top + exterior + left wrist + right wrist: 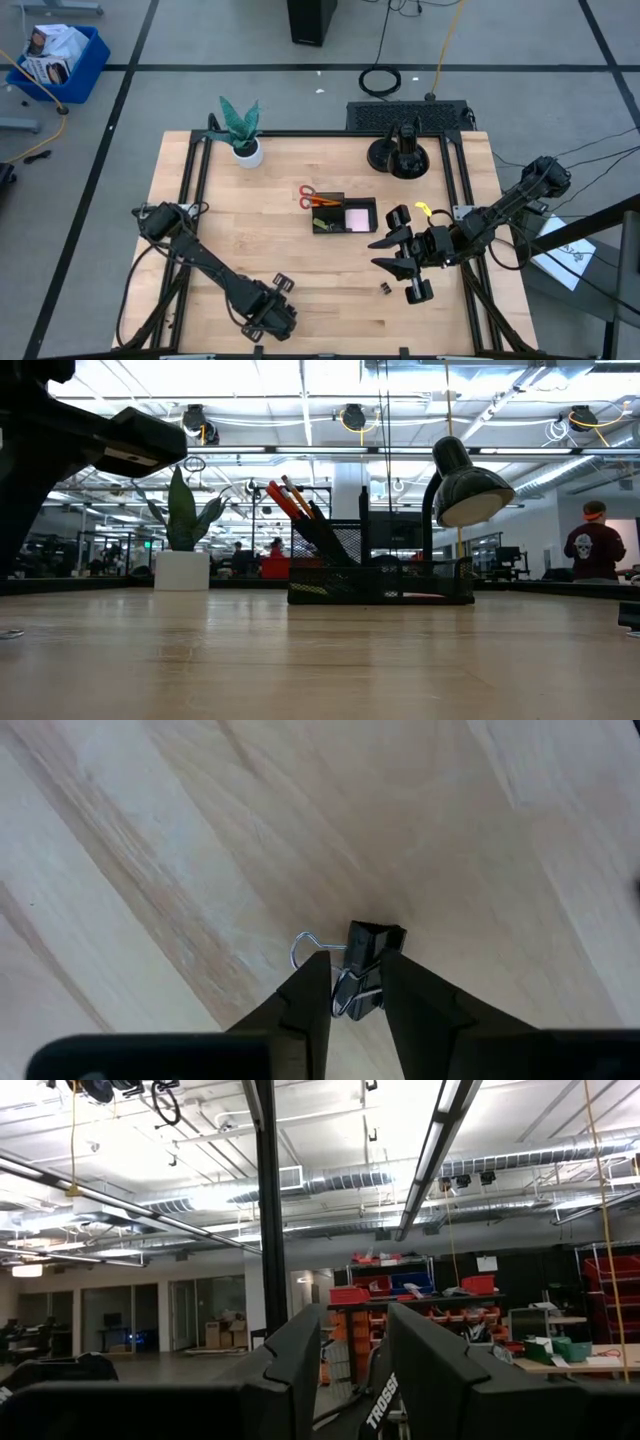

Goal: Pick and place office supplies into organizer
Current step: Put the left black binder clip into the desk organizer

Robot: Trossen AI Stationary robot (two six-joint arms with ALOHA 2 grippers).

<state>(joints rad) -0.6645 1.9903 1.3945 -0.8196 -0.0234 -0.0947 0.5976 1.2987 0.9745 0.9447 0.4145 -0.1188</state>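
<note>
My left gripper [272,305] points straight down near the table's front edge, left of centre, and is part open around a small black binder clip [372,940] that lies on the wood. My right gripper [386,253] hangs raised over the table's right part, open, with nothing between its fingers [355,1345]. The black organizer [345,216] stands mid-table with a pink sticky-note pad [356,215], orange pencils and pens [295,505] in it. Red-handled scissors [312,197] rest at its far left corner. A second binder clip [385,289] lies loose on the table, and a yellow-green piece [425,209] lies in the organizer. My left gripper comes at the binder clip from above, fingers pointing down. One wire handle [348,996] sits between the two fingers, and the black body lies at the tip of one finger [398,970]. The other wire handle [302,944] sticks out sideways. The clip rests on the table.
A potted plant [243,132] stands at the far left and a black desk lamp [401,153] at the far right, behind the organizer. Bare wood stretches between my left gripper and the organizer. People show in the room beyond the table.
</note>
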